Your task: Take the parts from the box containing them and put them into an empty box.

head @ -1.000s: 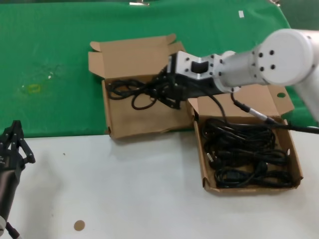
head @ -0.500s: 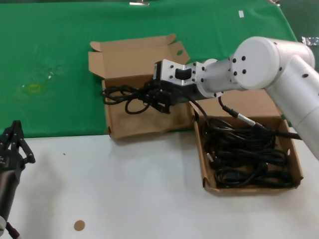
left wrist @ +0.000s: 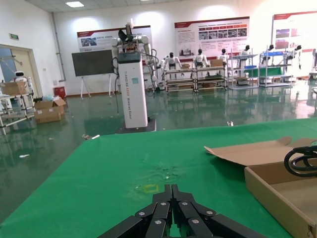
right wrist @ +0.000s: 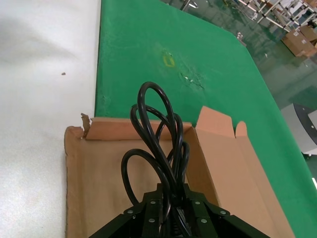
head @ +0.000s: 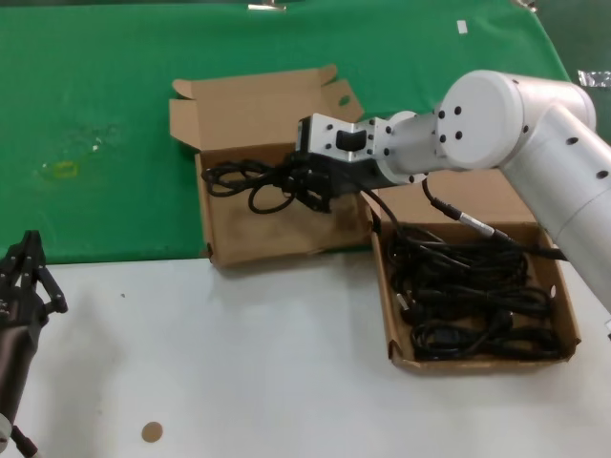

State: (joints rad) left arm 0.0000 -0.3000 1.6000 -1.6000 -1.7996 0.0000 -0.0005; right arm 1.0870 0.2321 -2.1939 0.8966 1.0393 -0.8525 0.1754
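The right pincer (head: 307, 183) reaches out from the robot's right side and hangs over the left-hand cardboard box (head: 258, 234), clamped on a looped bundle of black power cord (head: 250, 179). The loops trail away from the pincer's tips toward the robot's left, spreading above the back part of that box's floor, just in front of its raised lid (head: 250, 103). In the right wrist view the cord (right wrist: 157, 139) runs straight out from between the closed fingers (right wrist: 148, 213), its loops hanging over the brown box floor (right wrist: 99, 183), with the box's low ragged rim beyond them and green cloth (right wrist: 148, 44) past that.

Behind the pincer, under the white forearm (head: 496, 124), sits the second box (head: 571, 320), close beside the first. It holds the remaining cords (head: 468, 296), a tangled black heap that fills most of its floor.

Both boxes lie where the green cloth (head: 105, 124) meets the bare white surface (head: 277, 372).

The left pincer (head: 27, 277) is parked well away from the boxes, at the robot's left side over the white surface. In its own wrist view the left pincer (left wrist: 171, 218) has its fingers together, holding nothing, and points across the green cloth, with an edge of the left-hand box (left wrist: 277, 191) off to one side.
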